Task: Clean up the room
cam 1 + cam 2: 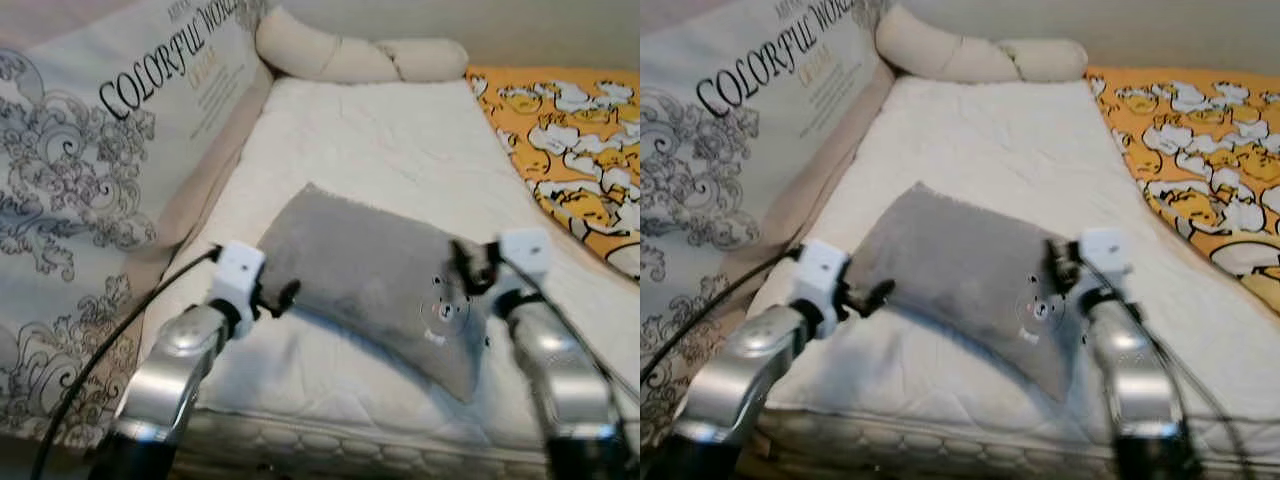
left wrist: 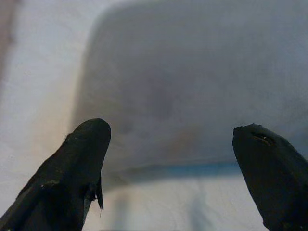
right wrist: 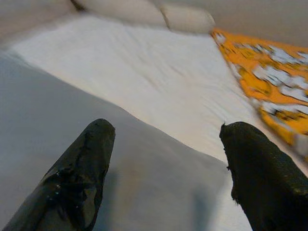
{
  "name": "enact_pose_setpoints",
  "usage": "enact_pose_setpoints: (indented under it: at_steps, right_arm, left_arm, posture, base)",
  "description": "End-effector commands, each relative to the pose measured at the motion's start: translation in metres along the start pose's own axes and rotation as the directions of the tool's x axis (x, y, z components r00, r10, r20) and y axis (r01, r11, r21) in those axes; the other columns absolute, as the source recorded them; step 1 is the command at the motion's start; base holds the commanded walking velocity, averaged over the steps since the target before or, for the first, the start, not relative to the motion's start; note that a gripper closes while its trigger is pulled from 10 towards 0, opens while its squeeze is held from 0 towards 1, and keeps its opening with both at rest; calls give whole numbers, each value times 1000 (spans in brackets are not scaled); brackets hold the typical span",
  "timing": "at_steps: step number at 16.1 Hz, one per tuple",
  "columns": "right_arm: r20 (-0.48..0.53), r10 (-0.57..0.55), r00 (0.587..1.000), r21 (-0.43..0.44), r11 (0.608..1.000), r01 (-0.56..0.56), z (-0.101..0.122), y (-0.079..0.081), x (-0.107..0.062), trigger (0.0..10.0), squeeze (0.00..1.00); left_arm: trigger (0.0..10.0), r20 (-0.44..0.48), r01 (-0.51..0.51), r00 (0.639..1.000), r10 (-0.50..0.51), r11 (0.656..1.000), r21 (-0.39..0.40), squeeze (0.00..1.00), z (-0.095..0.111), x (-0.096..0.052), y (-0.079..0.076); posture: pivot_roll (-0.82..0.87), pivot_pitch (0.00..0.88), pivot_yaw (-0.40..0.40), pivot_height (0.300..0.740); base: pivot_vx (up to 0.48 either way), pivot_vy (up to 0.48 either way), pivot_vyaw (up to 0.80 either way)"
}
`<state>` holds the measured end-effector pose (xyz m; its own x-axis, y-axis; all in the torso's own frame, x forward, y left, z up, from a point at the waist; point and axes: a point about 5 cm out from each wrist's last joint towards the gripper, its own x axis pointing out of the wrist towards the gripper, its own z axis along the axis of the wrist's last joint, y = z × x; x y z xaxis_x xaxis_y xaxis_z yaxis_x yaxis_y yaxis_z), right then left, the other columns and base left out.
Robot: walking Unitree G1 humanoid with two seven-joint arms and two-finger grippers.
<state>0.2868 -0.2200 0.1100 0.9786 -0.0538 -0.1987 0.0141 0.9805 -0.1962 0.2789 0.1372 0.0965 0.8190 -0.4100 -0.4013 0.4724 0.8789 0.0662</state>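
looking down on a white bed (image 1: 380, 140), and there's the grey pillow (image 1: 370, 275) lying slantwise across the near part of the mattress, a small round emblem near its right end. left pincer (image 1: 283, 297) sits at the pillow's near left corner, fingers (image 2: 79, 163) spread wide in the left wrist view with the grey fabric just beyond the tips. right pincer (image 1: 470, 268) is up against the pillow's right end, also wide, its fingers (image 3: 82, 168) hovering over the grey surface. a long cream bolster (image 1: 350, 55) lies across the far end of the bed, an orange cartoon-print blanket (image 1: 570, 150) runs along the right side, and a big bag printed "colorful world" (image 1: 110, 140) leans on the left.
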Motion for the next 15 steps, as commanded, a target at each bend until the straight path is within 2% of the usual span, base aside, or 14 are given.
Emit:
enact_pose_setpoints:
  at_steps: [1, 2, 3, 4, 5, 7, 9, 10, 12, 13, 15]
  right_arm:
    - [-58, -38, 998, -16, 999, 38, -9, -9, 2, 10000, 0]
    - [-68, -50, 996, -19, 999, 49, -11, -12, 2, 10000, 0]
    - [-111, -89, 990, -61, 995, 83, -19, -21, 3, 10000, 0]
    - [-145, -84, 986, -93, 993, 71, -25, -21, 2, 10000, 0]
    - [-187, -32, 982, -124, 992, 9, -31, -14, 1, 10000, 0]
    - [-257, 174, 951, -98, 974, -205, -40, 13, -6, 10000, 0]
    - [-256, 251, 933, -51, 961, -273, -37, 26, -8, 10000, 0]
    - [-260, 342, 903, -16, 934, -358, -33, 38, -12, 10000, 0]
    - [-269, 572, 775, 74, 814, -576, -19, 64, -27, 10000, 0]
    - [-261, 612, 746, 81, 784, -615, -14, 68, -31, 10000, 0]
    - [-206, 766, 608, 130, 638, -759, 10, 82, -53, 10000, 0]
  left_arm:
    - [10000, -35, 31, 999, -30, 999, 16, 0, 1, 4, 0]
    - [10000, -51, 43, 998, -42, 999, 10, 0, 1, 5, -1]
    - [10000, -127, 118, 985, -114, 993, 24, 0, -5, 9, -6]
    - [10000, -172, 150, 975, -144, 988, 23, 0, -10, 12, -9]
    - [10000, -214, 168, 963, -161, 986, 14, 0, -14, 16, -13]
    - [10000, -276, 179, 945, -178, 984, -20, 0, -21, 27, -21]
    - [10000, -285, 143, 946, -153, 988, -57, 0, -23, 38, -25]
    - [10000, -287, 108, 950, -123, 992, -68, 0, -25, 48, -28]
    - [10000, -257, 64, 963, -79, 996, -68, 0, -20, 62, -28]
    - [10000, -241, 51, 968, -68, 996, -75, 0, -17, 64, -26]
    - [10000, -165, -50, 986, 35, 995, -84, 0, 7, 67, 5]
  posture:
    - [-44, 0, 35, 740]
    - [-44, 0, 35, 740]
    - [-49, 0, 36, 740]
    - [-54, 0, 37, 740]
    - [-61, 0, 39, 740]
    - [-67, 0, 38, 740]
    - [-65, 0, 33, 740]
    - [-66, 0, 34, 740]
    - [-69, 0, 35, 740]
    - [-71, 0, 36, 740]
    - [-76, 0, 45, 740]
  base:
    - [0, 0, 0]
    - [0, 0, 0]
    - [0, 0, 0]
    - [0, 0, 0]
    - [0, 0, 0]
    - [0, 0, 0]
    - [0, 0, 0]
    - [0, 0, 0]
    - [0, 0, 0]
    - [0, 0, 0]
    - [0, 0, 0]
